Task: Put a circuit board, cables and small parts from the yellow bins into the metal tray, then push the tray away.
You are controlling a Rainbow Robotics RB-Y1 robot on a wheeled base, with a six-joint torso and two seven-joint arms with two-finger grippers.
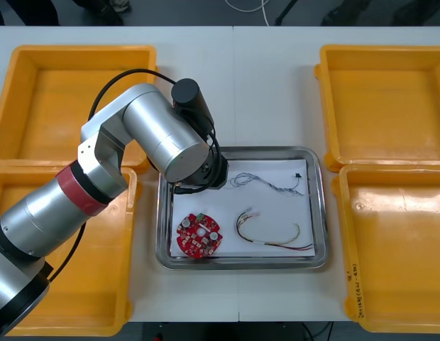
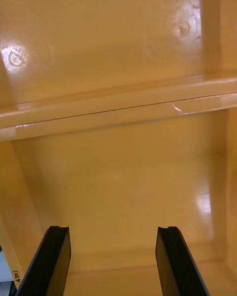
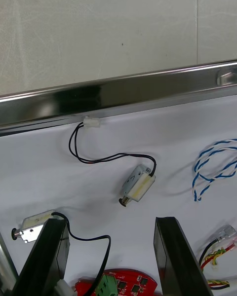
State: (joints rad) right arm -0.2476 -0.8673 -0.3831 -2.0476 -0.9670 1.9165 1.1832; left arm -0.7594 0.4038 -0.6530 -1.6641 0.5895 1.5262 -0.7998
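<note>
The metal tray (image 1: 316, 213), white inside, holds a round red circuit board (image 1: 199, 236), a red and yellow cable (image 1: 270, 231) and a twisted blue and white cable (image 1: 266, 181). My left arm (image 1: 163, 135) reaches over the tray's back left corner. My left gripper (image 3: 111, 222) hangs open above the tray's floor (image 3: 44, 177). One small metal part (image 3: 137, 185) with a black lead lies just beyond the fingers. A second one (image 3: 32, 227) lies by one fingertip. My right gripper (image 2: 112, 229) is open over a bare yellow bin (image 2: 118, 177).
Two yellow bins (image 1: 71, 99) (image 1: 99, 284) stand left of the tray and two (image 1: 383, 106) (image 1: 397, 249) right of it, their visible floors bare. Bare table (image 1: 234, 92) stretches behind the tray, whose shiny rim (image 3: 123, 96) lies past the small parts.
</note>
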